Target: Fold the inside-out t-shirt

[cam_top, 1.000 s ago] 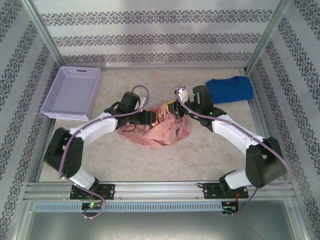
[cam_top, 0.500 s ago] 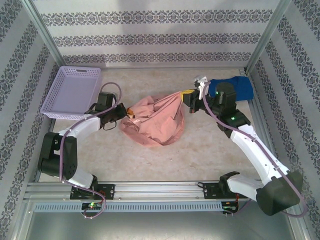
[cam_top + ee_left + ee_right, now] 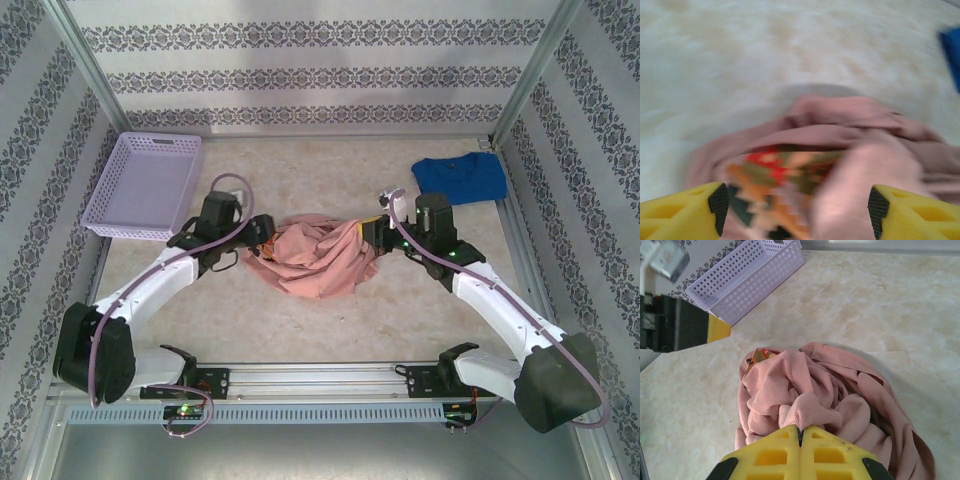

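1. While my right gripper [image 3: 800, 432] stays pinched shut on a fold of the pink t-shirt [image 3: 840, 390], my left gripper [image 3: 796, 207] stands wide over the print [image 3: 775, 175], holding nothing.
2. T-shirt sits bunched mid-table [image 3: 300, 320], between both grippers, well apart from the basket [image 3: 145, 185] and the blue shirt [image 3: 458, 178].
3. Risk: only one side is gripped, so any pull from my right probably drags the whole lump and twists it further.
4. Risk: my left jaws, closing on this heap, may catch several layers at once, so no clean edge to fold.
5. Change: half a second ago the t-shirt hung stretched between both grippers. Now my left has let go, my right has come back toward the centre, and the cloth is slack.
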